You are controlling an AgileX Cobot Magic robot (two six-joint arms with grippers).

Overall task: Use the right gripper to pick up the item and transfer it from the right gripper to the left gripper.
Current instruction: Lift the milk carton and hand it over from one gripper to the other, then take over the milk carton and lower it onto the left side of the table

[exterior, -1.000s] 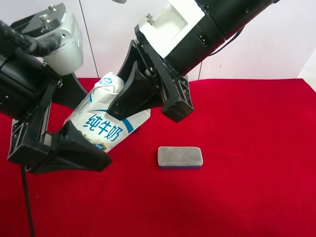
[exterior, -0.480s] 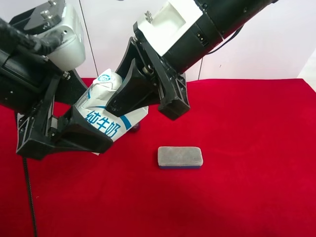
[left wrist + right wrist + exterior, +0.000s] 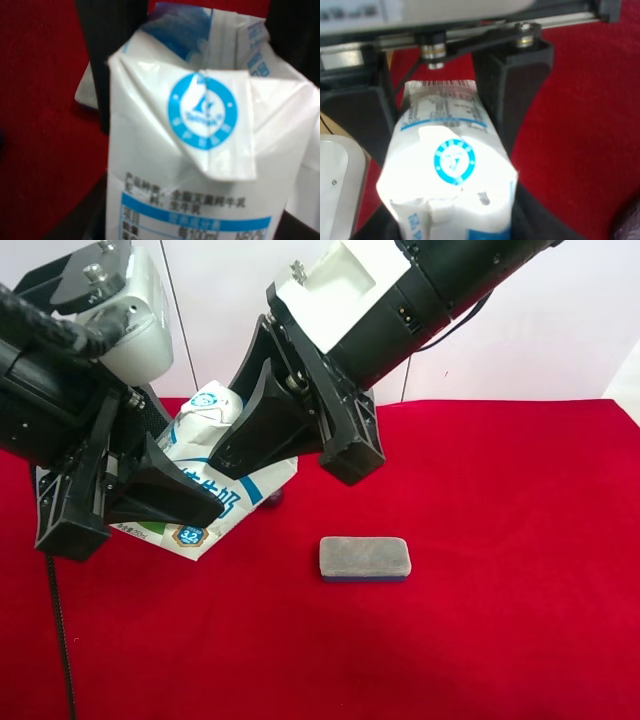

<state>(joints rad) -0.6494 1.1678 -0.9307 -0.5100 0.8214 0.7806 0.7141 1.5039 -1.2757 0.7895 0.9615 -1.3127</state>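
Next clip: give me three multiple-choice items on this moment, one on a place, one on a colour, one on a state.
1. Where does the grey eraser lie? A on the red cloth, apart from the milk carton; B on top of the carton; C between gripper fingers.
2. What colour is the carton's round logo? A green; B blue; C red.
3. How is the left gripper? A open, clear of the carton; B shut on the carton; C out of view.
1 A: it lies alone on the cloth. 2 B: both wrist views show it blue. 3 B: its fingers press the carton's sides.
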